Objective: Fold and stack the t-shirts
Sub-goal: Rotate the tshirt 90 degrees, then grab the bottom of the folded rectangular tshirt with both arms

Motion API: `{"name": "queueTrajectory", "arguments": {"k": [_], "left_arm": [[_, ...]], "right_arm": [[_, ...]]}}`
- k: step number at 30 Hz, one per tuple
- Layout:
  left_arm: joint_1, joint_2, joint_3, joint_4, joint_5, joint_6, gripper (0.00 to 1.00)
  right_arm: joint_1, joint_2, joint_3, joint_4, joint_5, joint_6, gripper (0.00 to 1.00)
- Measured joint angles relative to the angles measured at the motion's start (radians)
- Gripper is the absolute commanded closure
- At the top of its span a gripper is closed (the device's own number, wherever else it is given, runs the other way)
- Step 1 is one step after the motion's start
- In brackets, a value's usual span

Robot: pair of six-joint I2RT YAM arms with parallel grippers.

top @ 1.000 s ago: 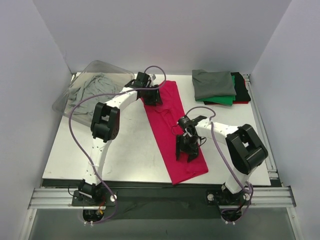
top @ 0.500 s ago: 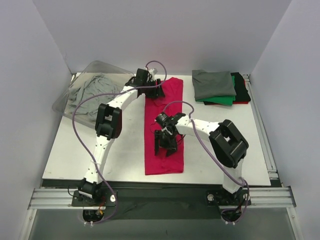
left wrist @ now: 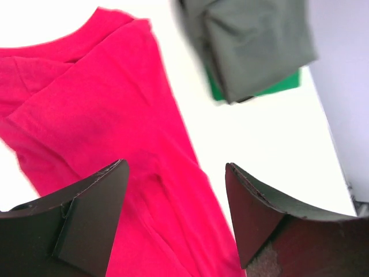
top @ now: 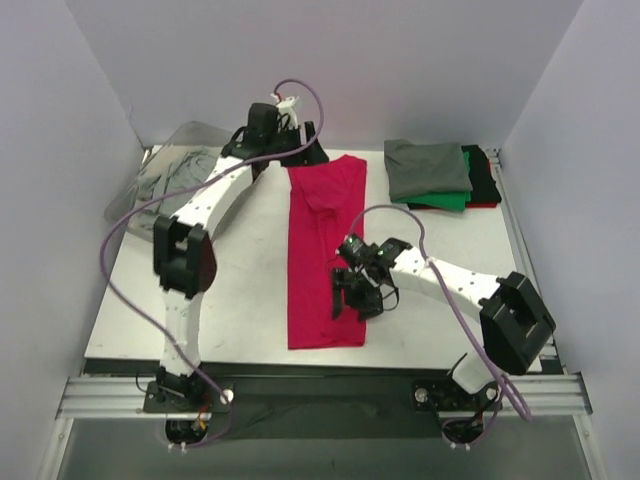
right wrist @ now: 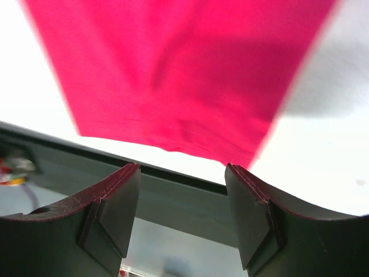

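Observation:
The magenta-red t-shirt lies flat as a long narrow strip down the middle of the table, sleeves folded in. It also shows in the left wrist view and the right wrist view. My left gripper is open and empty, high above the shirt's far end. My right gripper is open and empty, over the shirt's right edge near its near end. A stack of folded t-shirts with dark grey on top, then green, black and red, sits at the far right. It also shows in the left wrist view.
A clear plastic bin holding a light grey shirt stands at the far left. The table's near edge runs just below the shirt's hem. White walls close in the table on three sides.
The shirt stays straightened. My left gripper has let go and lifted off the far end. My right gripper has let go and lifted a little.

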Motion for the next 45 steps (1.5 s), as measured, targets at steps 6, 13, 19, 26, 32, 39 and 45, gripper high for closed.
{"name": "queueTrajectory", "arguments": {"k": [6, 13, 19, 26, 32, 39, 45], "left_arm": [[-0.016, -0.445, -0.438, 0.054, -0.06, 0.027, 0.22], [-0.156, -0.725, -0.949, 0.012, -0.17, 0.029, 0.25], [-0.228, -0.88, -1.297, -0.103, -0.22, -0.061, 0.25], [-0.276, -0.997, -1.411, -0.15, -0.222, -0.122, 0.25], [-0.293, -0.993, -1.474, -0.147, -0.162, -0.141, 0.26], [-0.302, -0.932, -1.485, -0.127, -0.117, -0.154, 0.34], [-0.303, -0.891, -1.487, -0.087, -0.062, -0.158, 0.35]], "right_arm": [[0.0, -0.01, -0.099, -0.053, 0.036, 0.006, 0.51], [0.007, -0.001, -0.11, -0.061, 0.055, 0.008, 0.57], [0.007, 0.048, -0.137, -0.058, 0.059, 0.014, 0.62], [0.007, 0.087, -0.158, -0.048, 0.066, 0.012, 0.72], [0.007, 0.099, -0.157, -0.037, 0.062, 0.004, 0.78], [0.007, 0.104, -0.154, -0.035, 0.054, -0.003, 0.78], [0.007, 0.104, -0.154, -0.035, 0.053, -0.004, 0.79]]}}
